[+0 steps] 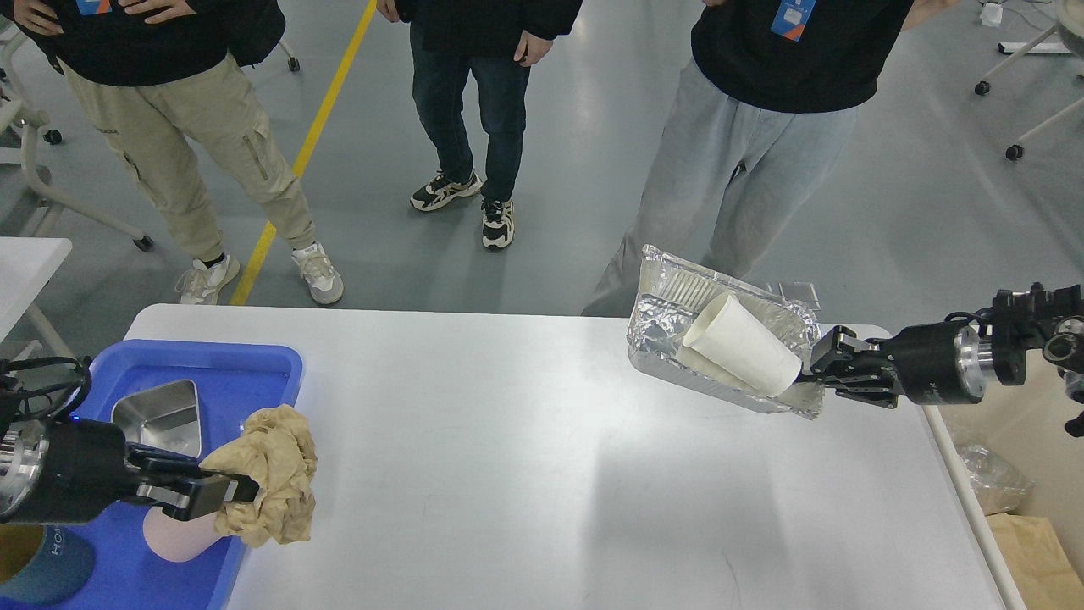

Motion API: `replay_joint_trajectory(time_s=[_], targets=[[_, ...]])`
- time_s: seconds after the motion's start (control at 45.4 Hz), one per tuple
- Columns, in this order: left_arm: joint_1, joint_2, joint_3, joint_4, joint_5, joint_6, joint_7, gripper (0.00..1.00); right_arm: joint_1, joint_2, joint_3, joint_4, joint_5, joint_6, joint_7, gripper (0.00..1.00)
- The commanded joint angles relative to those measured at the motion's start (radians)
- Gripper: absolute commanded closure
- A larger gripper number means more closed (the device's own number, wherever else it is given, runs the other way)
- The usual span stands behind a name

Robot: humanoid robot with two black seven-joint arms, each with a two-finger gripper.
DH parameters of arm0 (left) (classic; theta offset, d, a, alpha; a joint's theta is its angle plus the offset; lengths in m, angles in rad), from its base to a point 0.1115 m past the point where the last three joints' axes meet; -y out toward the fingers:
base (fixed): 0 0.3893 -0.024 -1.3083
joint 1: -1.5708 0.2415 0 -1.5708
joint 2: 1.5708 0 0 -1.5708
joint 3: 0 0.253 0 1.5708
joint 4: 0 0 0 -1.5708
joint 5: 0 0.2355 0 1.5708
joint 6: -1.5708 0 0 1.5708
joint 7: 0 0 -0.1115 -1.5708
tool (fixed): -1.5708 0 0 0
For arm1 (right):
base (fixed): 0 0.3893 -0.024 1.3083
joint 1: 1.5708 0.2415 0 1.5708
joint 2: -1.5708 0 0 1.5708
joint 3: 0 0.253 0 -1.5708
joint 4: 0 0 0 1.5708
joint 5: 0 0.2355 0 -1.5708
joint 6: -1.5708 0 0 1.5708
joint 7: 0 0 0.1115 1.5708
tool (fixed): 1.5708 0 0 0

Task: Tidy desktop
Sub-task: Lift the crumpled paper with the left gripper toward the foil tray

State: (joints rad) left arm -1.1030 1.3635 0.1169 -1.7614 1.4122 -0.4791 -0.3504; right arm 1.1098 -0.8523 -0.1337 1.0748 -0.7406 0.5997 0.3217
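The white desktop fills the lower middle of the head view. My left gripper is shut on a crumpled brown paper ball and holds it over the right edge of the blue tray. My right gripper is shut on the rim of a foil tray, held tilted above the desktop's far right part. A white paper cup lies on its side in the foil tray.
The blue tray holds a small metal dish, a pink cup on its side and a dark blue cup. Three people stand beyond the far edge. A cream bin with rubbish stands right of the desktop.
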Motion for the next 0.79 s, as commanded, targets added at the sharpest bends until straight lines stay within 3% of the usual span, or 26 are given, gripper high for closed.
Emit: replay_joint_trajectory(time_s=[0.0,0.331,0.463,0.771], targets=[[-0.064,0.052,-0.010,-0.001,-0.001,-0.025,-0.009,0.97,-0.001,-0.001,0.000,0.002,-0.002,0.000,0.000,1.00],[-0.305,0.063,-0.025,0.000,-0.061,-0.050,-0.038,0.97,-0.001,0.004,0.000,0.014,0.000,0.002,0.000,1.00],[-0.408,-0.064,-0.017,0.042,-0.114,-0.056,-0.039,0.97,0.005,0.004,0.000,0.042,0.001,0.006,0.003,1.00],[-0.474,-0.337,-0.017,0.198,-0.153,-0.055,-0.038,0.96,0.077,-0.002,0.011,0.163,0.003,0.057,0.010,1.00]])
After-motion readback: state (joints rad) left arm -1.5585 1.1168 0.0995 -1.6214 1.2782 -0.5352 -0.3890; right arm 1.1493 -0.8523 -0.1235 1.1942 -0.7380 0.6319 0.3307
